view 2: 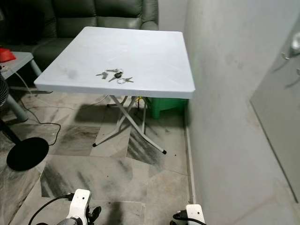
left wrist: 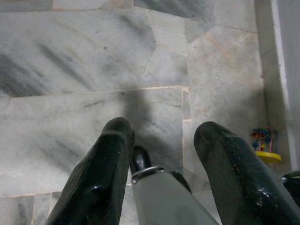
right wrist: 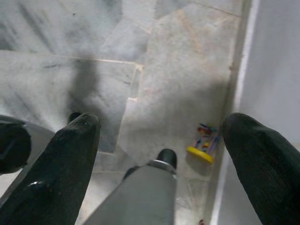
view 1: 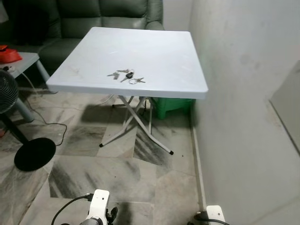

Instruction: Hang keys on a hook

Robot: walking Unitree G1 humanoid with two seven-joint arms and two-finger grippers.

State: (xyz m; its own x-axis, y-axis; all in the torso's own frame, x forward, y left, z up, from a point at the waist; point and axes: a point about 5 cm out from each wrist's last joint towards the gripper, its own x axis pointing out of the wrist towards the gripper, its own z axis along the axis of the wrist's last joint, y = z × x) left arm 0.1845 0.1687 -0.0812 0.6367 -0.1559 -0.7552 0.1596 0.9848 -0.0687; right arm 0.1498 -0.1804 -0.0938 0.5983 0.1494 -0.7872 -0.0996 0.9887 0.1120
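A bunch of keys lies on the white folding table, close to its front edge and about midway between its left and right sides. On the grey panel along the right wall, small metal fittings show near the top; I cannot tell if one is a hook. Both arms hang low, well short of the table, their white wrists at the picture's lower edge. My left gripper points at the marble floor, open, nothing between its fingers. My right gripper is likewise open and empty over the floor by the wall.
A dark green sofa stands behind the table and a green bin under it. On the left are a fan with a black round base, a cable and a low table. A small colourful toy lies by the skirting.
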